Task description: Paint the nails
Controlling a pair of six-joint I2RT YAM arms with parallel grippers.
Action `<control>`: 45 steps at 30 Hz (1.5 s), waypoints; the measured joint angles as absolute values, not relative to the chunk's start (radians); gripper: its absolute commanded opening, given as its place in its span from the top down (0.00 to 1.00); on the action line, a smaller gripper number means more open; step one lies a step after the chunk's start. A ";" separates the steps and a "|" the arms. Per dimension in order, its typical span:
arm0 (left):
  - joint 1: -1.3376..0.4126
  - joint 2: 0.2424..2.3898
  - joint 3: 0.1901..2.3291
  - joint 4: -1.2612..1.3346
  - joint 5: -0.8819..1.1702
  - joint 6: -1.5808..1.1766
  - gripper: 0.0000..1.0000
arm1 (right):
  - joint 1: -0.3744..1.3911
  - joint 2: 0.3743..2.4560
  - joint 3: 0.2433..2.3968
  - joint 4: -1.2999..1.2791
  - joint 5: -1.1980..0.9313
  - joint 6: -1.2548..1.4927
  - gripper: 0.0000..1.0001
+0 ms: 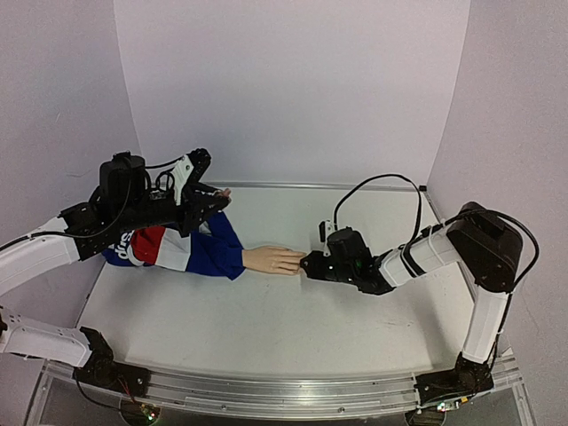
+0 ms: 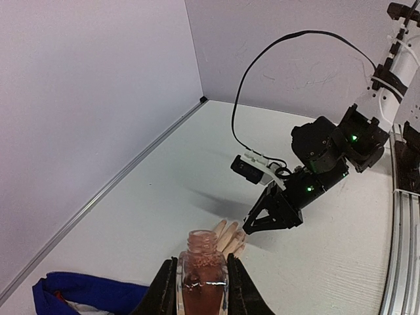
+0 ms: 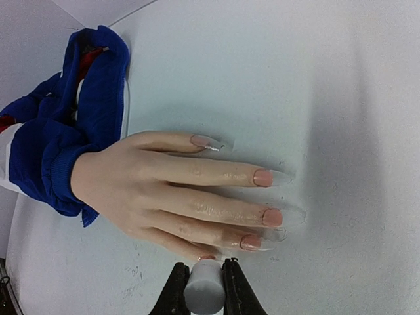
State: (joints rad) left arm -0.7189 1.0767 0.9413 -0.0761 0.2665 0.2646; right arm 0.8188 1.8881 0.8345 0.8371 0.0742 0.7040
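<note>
A: As seen from above, find the mannequin hand [image 1: 273,259] lying palm down near the middle of the white table [image 1: 266,328], with fingers toward the right arm and wrist inside a blue, red and white sleeve [image 1: 177,248].

B: Found. And the nails [image 3: 262,177]?

A: Check the right wrist view. Pink on several fingertips, with long clear tips past the colour, spread flat against the table.

B: And the right gripper [image 3: 202,279]?

A: Low at the fingertips, closed narrow on a small white cap [image 3: 203,296], just beside the nearest finger. Cannot tell whether touching that finger.

B: And the left gripper [image 2: 202,289]?

A: Clamped on an uncapped bottle [image 2: 202,262] of pinkish-brown polish, held upright with the neck open at the top. Back from the fingertips, over the sleeve end of the arm, well apart from the right gripper.

B: Sleeve lying how?

A: Bunched and rumpled on the left side of the table, partly under the left arm.
</note>
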 measured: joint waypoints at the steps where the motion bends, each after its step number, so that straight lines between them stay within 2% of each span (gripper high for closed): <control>1: -0.719 1.077 0.941 -0.076 0.266 0.265 1.00 | 0.819 1.891 0.835 0.838 0.072 0.704 1.00; 45: -0.719 1.077 0.941 -0.078 0.266 0.265 1.00 | 0.819 1.931 0.844 0.853 0.051 0.712 1.00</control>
State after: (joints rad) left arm -0.7189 1.0767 0.9413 -0.0776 0.2665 0.2646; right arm 0.8188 1.9308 0.8444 0.8528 0.0505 0.7116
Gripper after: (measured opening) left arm 0.216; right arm 0.144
